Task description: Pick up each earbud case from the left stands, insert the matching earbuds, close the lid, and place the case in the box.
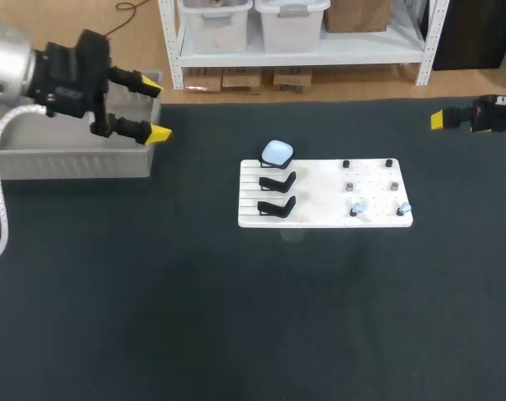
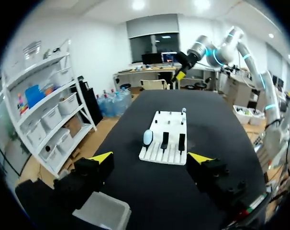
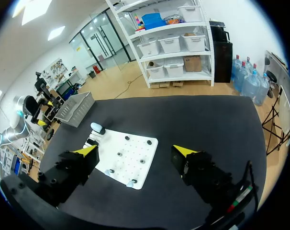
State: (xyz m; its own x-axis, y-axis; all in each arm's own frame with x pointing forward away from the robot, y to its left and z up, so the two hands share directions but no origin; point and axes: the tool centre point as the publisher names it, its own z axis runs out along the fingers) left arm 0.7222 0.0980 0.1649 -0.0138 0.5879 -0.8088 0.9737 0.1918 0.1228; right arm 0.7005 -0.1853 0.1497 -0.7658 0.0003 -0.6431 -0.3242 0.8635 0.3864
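Left gripper wide open and empty, above the grey box at the table's far left edge; right gripper likewise spread, empty, by the table's far right edge. On the white board mid-table, one pale blue case on the farthest of three stands — nearer two bare. Two earbuds on pegs along the board's near right edge. Probably two cases done, one to go; box contents hidden.

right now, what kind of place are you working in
Probably a robot lab bench: left gripper and right gripper at a dark table, a white board of stands with one earbud case, a grey box.
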